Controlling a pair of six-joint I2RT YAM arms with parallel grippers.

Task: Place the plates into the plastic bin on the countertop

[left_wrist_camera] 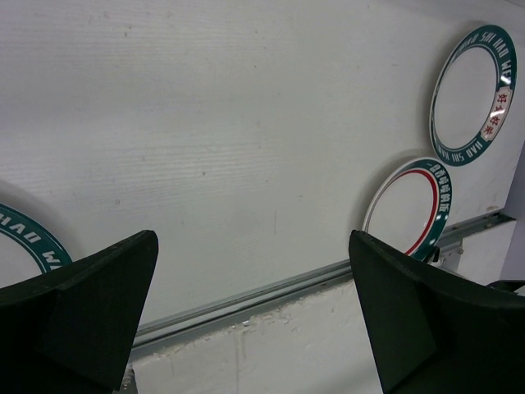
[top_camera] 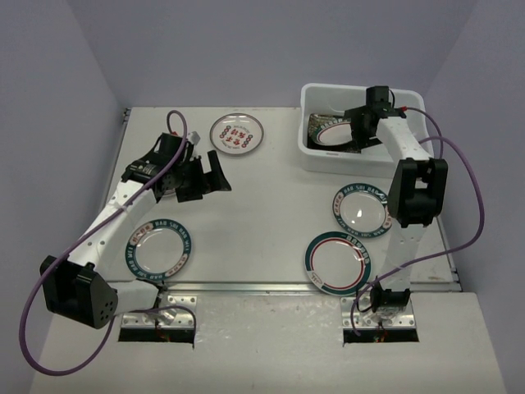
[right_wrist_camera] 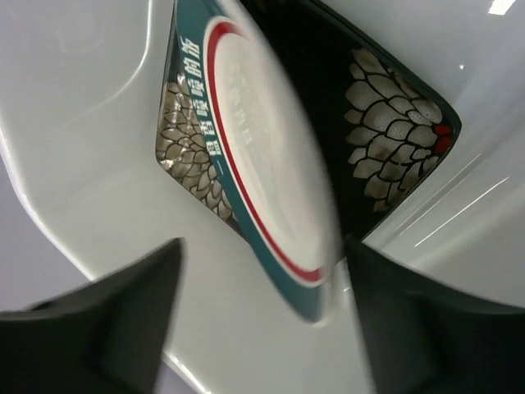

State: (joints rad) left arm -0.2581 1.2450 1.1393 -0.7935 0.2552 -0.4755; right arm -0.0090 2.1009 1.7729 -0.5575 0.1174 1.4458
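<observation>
White plastic bin (top_camera: 328,162) is noted at the far right of the countertop (top_camera: 271,205), with the right gripper (right_wrist_camera: 262,328) held inside it. Its jaws are spread wide and nothing is clasped. A teal-and-red-rimmed plate (right_wrist_camera: 262,156) is seen beneath them on a black floral plate (right_wrist_camera: 385,139), probably settled, though the wrist view is blurred.

Step in hand: deposit, judged complete.

Five plates are left outside — red-patterned plate (top_camera: 237,134), left teal plate (top_camera: 160,250), right teal plate (top_camera: 361,205), ringed plate (top_camera: 338,262), and one partly hidden under the left gripper. The left gripper (top_camera: 209,179), jaws parted and empty, is poised near the red-patterned plate.

Next, the right arm must be lifted clear of the bin and another plate's rim grasped.
</observation>
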